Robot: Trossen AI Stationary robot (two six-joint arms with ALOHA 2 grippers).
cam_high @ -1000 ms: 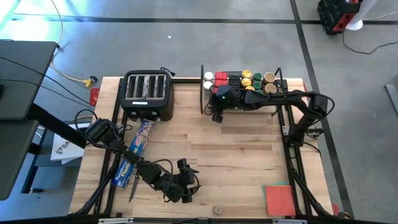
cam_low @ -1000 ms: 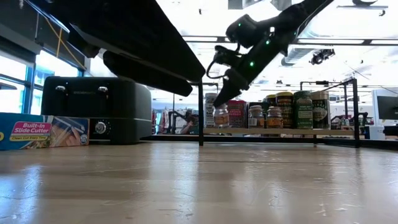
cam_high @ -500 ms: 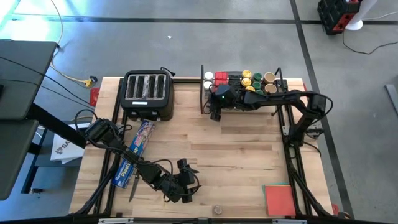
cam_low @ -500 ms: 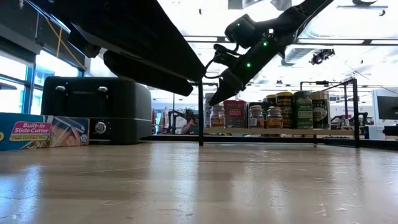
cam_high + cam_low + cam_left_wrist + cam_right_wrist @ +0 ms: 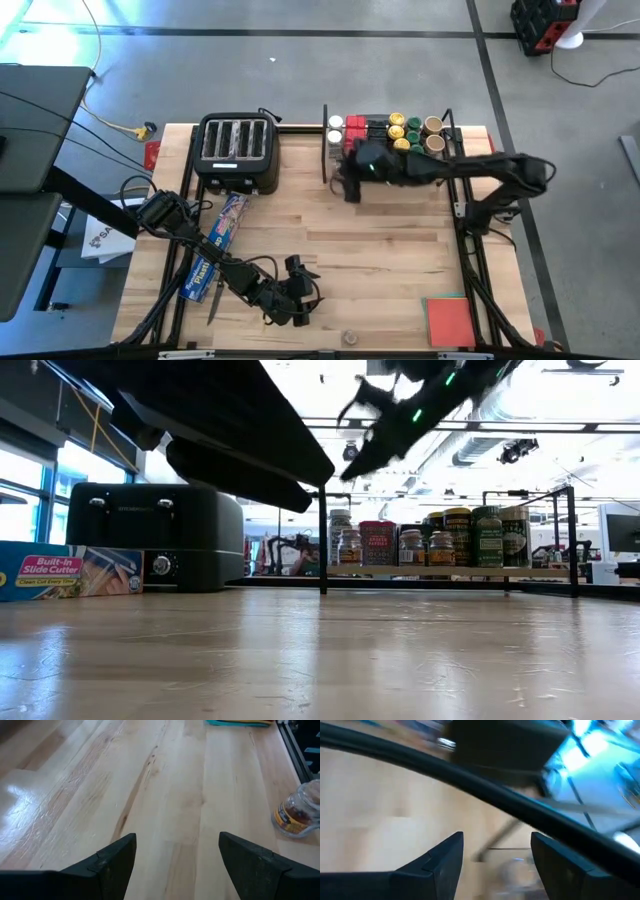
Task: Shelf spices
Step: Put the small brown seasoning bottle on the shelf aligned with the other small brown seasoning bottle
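The shelf sat at the far edge of the table, right of the black four-slot toaster, and it was pretty much packed with the spices. From above you could see white lids and red tins at its left end, then yellow, green and tan lids toward the right. From table height they lined up as a row: small clear jars with tan stuff inside, a red tin, then taller dark jars with green labels at the right end.

One lone little clear jar with a yellow label lay on the bare wood near the front edge, close to the left gripper. That gripper was parked low over the table at the front, fingers spread wide with nothing between them.

The right gripper hung in the air just in front of the shelf's left end, above the row of jars, fingers apart and not holding anything.

Other bits on the light butcher-block table: a long blue plastic-wrap box lying in front of the toaster on the left, and a flat red square pad at the front right corner. Around the table was grey concrete floor with dark tape lines, and behind the shelf the room looked bright under ceiling lights.
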